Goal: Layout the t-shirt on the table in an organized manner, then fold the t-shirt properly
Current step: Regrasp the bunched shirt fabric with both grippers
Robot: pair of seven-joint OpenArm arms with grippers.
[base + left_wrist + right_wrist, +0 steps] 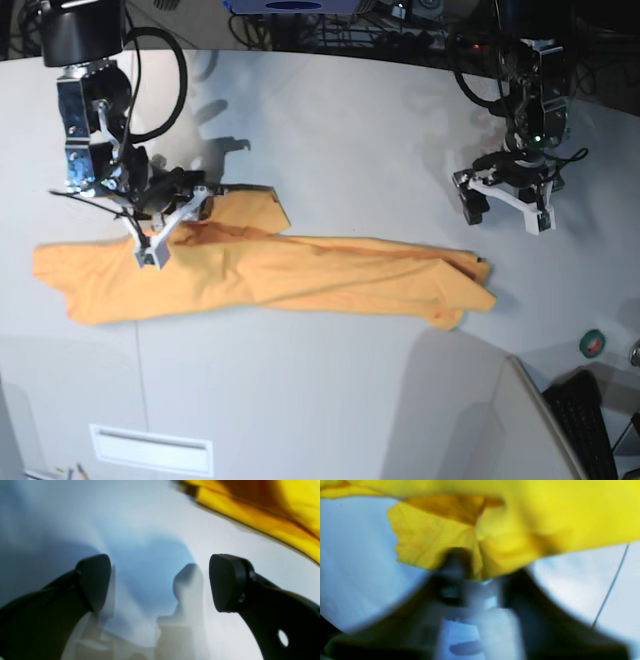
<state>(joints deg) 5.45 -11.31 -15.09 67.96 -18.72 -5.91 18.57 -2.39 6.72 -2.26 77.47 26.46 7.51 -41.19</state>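
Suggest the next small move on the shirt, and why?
I'd probably have the right gripper lift the bunched cloth slightly and draw it outward to straighten it. Its fingers are at a gathered fold of the shirt, a flap sticks out beside them, and the left gripper hangs open, off the cloth.

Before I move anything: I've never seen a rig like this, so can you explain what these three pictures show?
It is a two-armed robot. The base picture looks down over both arms; each other picture comes from a camera on one wrist. On the table lies an orange t-shirt, bunched into a wide strip; the wrist cameras tint it yellow. The left gripper has its fingers wide apart, nothing between them. The right gripper is at the cloth's edge, a fold between its blurred fingers; whether they grip it I can't tell.
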